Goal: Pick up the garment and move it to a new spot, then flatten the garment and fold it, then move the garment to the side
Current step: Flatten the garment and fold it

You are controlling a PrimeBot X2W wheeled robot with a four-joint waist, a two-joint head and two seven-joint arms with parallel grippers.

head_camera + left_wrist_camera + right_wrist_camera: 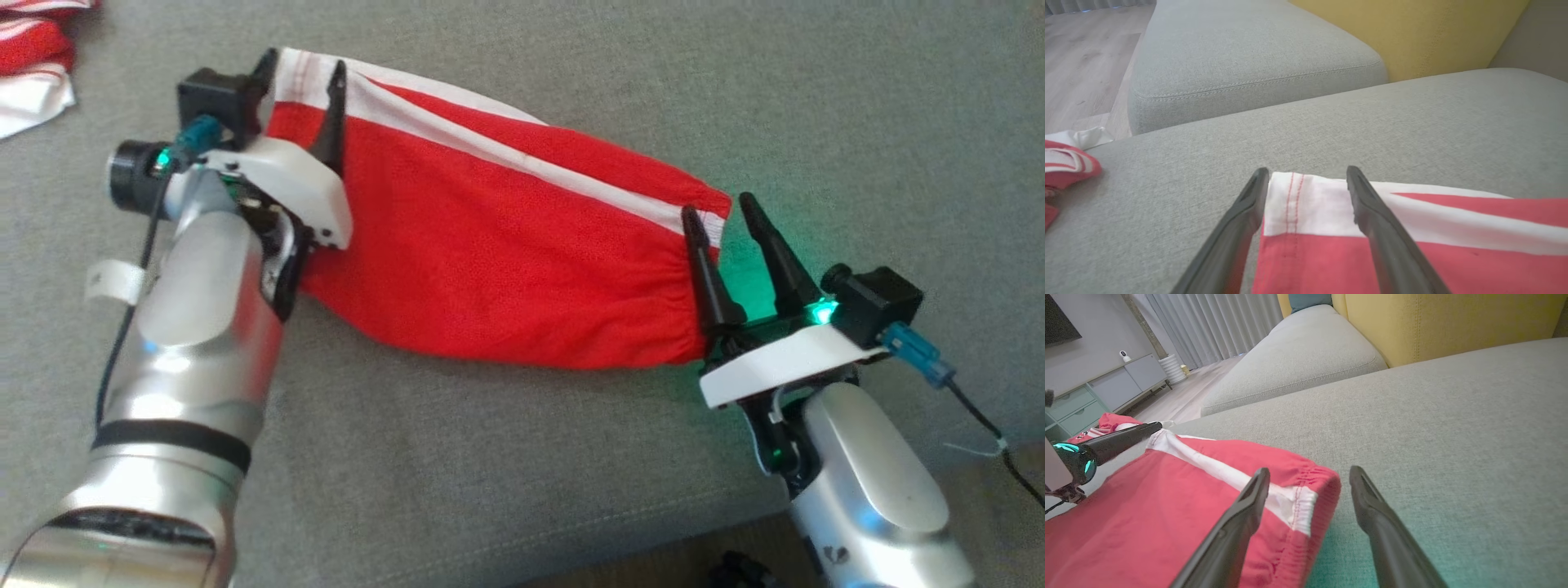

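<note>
As one garment [506, 245] lies flat, left hand [303, 60] and right hand [718, 205], both spread, straddle its ends.

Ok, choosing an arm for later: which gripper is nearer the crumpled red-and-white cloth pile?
Left. The left gripper straddles the red white-striped garment's hemmed end, the end toward the crumpled red-and-white cloth pile; the right gripper sits at the elastic waistband end, farther away.

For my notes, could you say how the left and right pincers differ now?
The left pincer sits at the garment's flat stitched hem, the right pincer at its gathered end. Green light spills on the sofa by the right pincer, not the left. Both are open, straddling the cloth's edge.
</note>
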